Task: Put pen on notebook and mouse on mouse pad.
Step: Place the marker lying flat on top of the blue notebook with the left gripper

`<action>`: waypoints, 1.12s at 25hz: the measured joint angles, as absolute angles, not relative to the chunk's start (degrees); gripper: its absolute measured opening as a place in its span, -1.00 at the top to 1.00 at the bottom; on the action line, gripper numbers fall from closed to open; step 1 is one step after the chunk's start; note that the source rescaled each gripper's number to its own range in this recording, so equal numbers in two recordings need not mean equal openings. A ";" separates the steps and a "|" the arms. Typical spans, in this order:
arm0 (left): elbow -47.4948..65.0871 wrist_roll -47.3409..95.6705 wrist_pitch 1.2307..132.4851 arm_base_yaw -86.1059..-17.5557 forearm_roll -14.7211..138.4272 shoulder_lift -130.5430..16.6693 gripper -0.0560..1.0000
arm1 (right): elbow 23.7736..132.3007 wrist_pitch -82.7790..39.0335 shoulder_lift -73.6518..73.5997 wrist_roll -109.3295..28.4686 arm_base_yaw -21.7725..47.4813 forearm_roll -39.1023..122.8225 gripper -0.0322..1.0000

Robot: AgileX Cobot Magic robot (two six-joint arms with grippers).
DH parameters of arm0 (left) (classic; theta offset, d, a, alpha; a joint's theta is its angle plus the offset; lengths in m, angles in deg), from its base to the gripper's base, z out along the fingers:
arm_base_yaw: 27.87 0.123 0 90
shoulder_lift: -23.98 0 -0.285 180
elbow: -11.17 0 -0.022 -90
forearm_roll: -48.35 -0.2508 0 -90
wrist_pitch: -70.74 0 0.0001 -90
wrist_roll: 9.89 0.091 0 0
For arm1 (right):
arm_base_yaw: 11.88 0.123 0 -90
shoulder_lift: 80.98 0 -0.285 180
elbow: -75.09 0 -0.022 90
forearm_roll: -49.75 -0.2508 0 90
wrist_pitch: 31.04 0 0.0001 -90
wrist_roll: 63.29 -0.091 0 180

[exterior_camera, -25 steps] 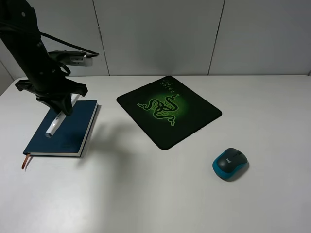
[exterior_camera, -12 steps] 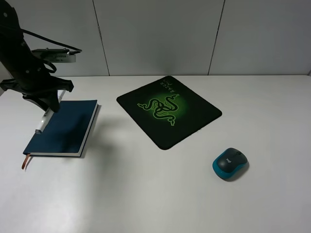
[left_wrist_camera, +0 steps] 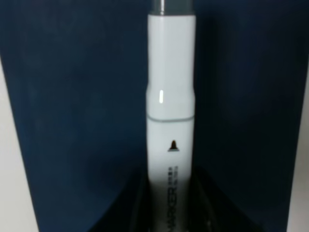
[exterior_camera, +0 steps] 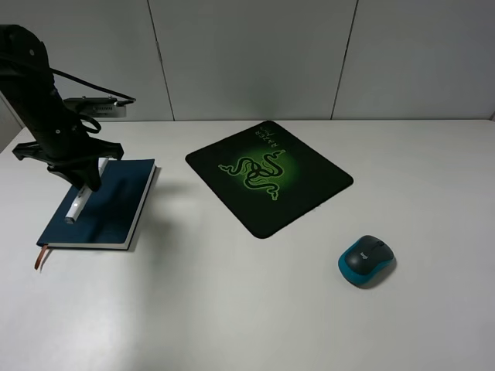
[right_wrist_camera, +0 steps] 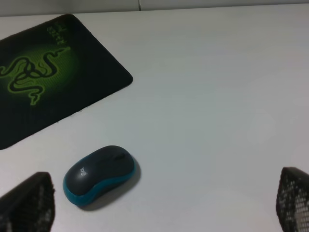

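Observation:
The white pen (exterior_camera: 76, 205) is held by my left gripper (exterior_camera: 85, 184), which is shut around its middle above the left part of the navy notebook (exterior_camera: 112, 202). In the left wrist view the pen (left_wrist_camera: 170, 111) lies lengthwise over the blue notebook cover (left_wrist_camera: 72, 96), with dark fingers (left_wrist_camera: 137, 208) on both sides; whether it touches the cover I cannot tell. The teal-sided mouse (exterior_camera: 366, 260) sits on the bare table, apart from the black mouse pad (exterior_camera: 269, 176). My right gripper (right_wrist_camera: 159, 203) is open, well back from the mouse (right_wrist_camera: 100, 180) and the mouse pad (right_wrist_camera: 43, 82).
The white table (exterior_camera: 247, 309) stretches between notebook, pad and mouse. A brown ribbon bookmark (exterior_camera: 38, 256) sticks out of the notebook's near corner. A grey panelled wall (exterior_camera: 255, 54) stands behind the table.
My left gripper swung left toward the notebook's edge with the pen, then came back right and lower over the cover. The mouse and pad have not moved.

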State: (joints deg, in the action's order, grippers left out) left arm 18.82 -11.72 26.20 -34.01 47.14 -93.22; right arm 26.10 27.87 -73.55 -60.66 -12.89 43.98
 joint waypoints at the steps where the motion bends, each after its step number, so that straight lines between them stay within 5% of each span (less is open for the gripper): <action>1: 18.82 -11.78 26.63 -34.01 47.10 -93.60 0.89 | 26.10 27.87 -73.55 -60.66 -12.89 43.98 -1.00; 19: 18.82 -11.96 29.86 -34.01 47.10 -97.29 0.84 | 26.10 27.87 -73.55 -60.66 -12.89 43.98 -1.00; 24: 18.82 -12.06 29.86 -34.01 47.10 -97.29 0.50 | 26.10 27.87 -73.55 -60.66 -12.89 43.98 -1.00; 28: 18.82 -12.12 29.86 -34.01 47.10 -97.29 0.01 | 26.10 27.87 -73.55 -60.66 -12.89 43.98 -1.00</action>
